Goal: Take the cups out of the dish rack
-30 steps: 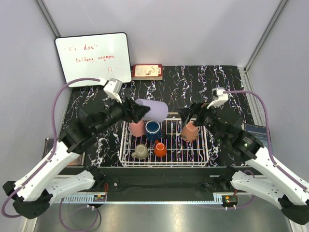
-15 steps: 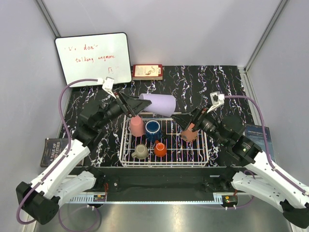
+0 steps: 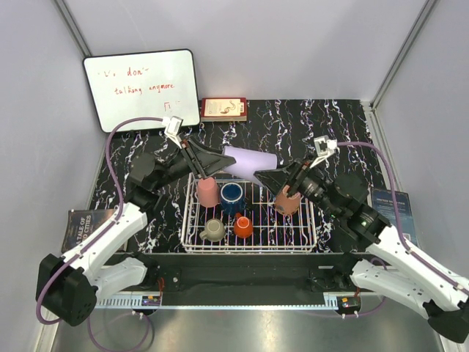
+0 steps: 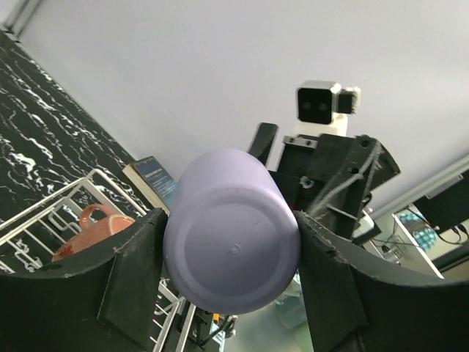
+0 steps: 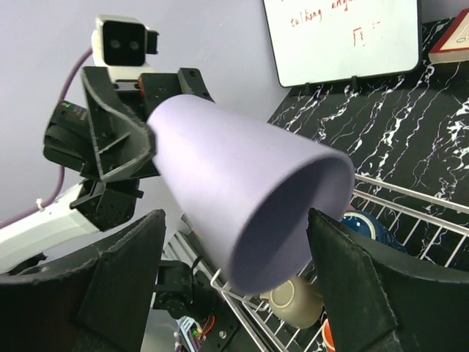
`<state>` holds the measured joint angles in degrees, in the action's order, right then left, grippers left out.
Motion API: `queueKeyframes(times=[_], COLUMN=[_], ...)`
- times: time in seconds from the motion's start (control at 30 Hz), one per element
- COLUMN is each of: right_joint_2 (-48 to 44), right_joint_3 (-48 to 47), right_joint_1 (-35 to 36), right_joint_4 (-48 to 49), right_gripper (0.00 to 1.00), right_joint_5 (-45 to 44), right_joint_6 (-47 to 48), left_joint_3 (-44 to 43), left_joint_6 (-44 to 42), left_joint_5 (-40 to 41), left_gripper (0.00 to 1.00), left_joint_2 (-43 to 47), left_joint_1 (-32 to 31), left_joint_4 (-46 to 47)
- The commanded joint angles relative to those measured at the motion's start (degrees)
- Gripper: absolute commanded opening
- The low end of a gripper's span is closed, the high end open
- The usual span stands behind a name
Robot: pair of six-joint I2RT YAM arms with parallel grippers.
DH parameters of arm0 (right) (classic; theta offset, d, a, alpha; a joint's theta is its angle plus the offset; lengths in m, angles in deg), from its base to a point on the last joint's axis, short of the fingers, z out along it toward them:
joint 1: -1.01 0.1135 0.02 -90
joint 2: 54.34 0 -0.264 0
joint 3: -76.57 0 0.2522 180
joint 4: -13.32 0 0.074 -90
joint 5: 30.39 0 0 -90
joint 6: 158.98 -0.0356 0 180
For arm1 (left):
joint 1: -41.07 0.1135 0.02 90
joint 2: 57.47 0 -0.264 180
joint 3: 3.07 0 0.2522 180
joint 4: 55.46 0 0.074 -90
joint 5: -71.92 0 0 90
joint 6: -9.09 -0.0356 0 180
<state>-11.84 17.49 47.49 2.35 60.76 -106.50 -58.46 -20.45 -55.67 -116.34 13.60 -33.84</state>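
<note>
Hanging tumbler, top view: lavender tumbler (image 3: 249, 163) lies sideways in the air above the dish rack (image 3: 249, 246). The left pincer (image 3: 214, 163) clamps its base end and the right pincer (image 3: 267, 176) is spread at its mouth end.
Left wrist view: fingers (image 4: 132, 282) press on the closed end only. Short bite, so it could pivot.
Right wrist view: the rim sits between released fingers (image 5: 121, 286), with gaps showing.
Risk: if the left lets go before the right bites, the tumbler drops onto the dark blue mug (image 3: 232, 195).

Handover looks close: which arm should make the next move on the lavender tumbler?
Right, probably. The right claw, open, brackets the lavender tumbler's rim end, ready to close; the left claw is clamped on its base.
</note>
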Motion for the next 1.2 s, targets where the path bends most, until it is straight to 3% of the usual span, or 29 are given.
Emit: queueKeyframes(times=[0.0,0.27,0.37,0.4,0.5,0.57,0.67,0.7,0.83,0.93,1.1,1.17], right_joint_2=[4.2,11.9,12.2,12.1,11.2,10.2,7.1,5.2,1.6,2.4,12.4,15.9], right_joint_3=[-2.6,-4.9,-4.8,-4.6,-4.1,-4.1,-4.9,-5.6,-11.2,-16.3,-26.5,-31.0], right_joint_1=[0.2,0.2,0.2,0.2,0.2,0.2,0.2,0.2,0.2,0.2,0.1,-0.4], right_joint_4=[5.2,10.1,10.1,10.0,9.3,7.4,2.0,-2.0,-15.3,-25.5,-42.4,-44.4], right_gripper=[0.84,0.64,0.42,0.26,0.02,0.00,0.00,0.00,0.00,0.00,0.00,0.00], right_joint_5=[3.9,10.9,11.2,11.1,10.4,9.4,5.4,2.0,-10.3,-23.3,-51.4,-56.1], right_joint_6=[-0.1,-1.2,-0.9,-0.9,-1.0,-0.2,2.0,2.8,6.8,9.3,10.0,11.3], left_joint_3=[-0.6,0.7,0.5,0.5,0.1,-0.6,-4.7,-5.9,-12.9,-14.0,-15.1,-15.6], left_joint_6=[1.5,2.7,1.9,1.7,0.7,-1.0,-8.3,-10.3,-18.9,-19.9,-20.6,-21.4], left_joint_5=[-3.7,-5.7,-6.0,-6.2,-6.4,-5.9,-2.7,-1.2,12.7,20.8,30.5,32.7], left_gripper=[0.00,0.00,0.00,0.00,0.00,0.08,0.65,0.99,0.99,0.99,0.99,0.99], left_joint_2=[1.3,0.4,0.4,0.4,0.2,0.2,1.5,1.9,5.2,7.7,9.5,9.6], left_joint_1=[0.3,0.3,0.2,0.3,0.3,0.3,0.3,0.3,0.3,0.3,0.3,0.3], left_joint_4=[6.0,7.2,5.1,4.7,2.3,-1.0,-14.2,-17.7,-35.2,-40.9,-48.1,-52.7])
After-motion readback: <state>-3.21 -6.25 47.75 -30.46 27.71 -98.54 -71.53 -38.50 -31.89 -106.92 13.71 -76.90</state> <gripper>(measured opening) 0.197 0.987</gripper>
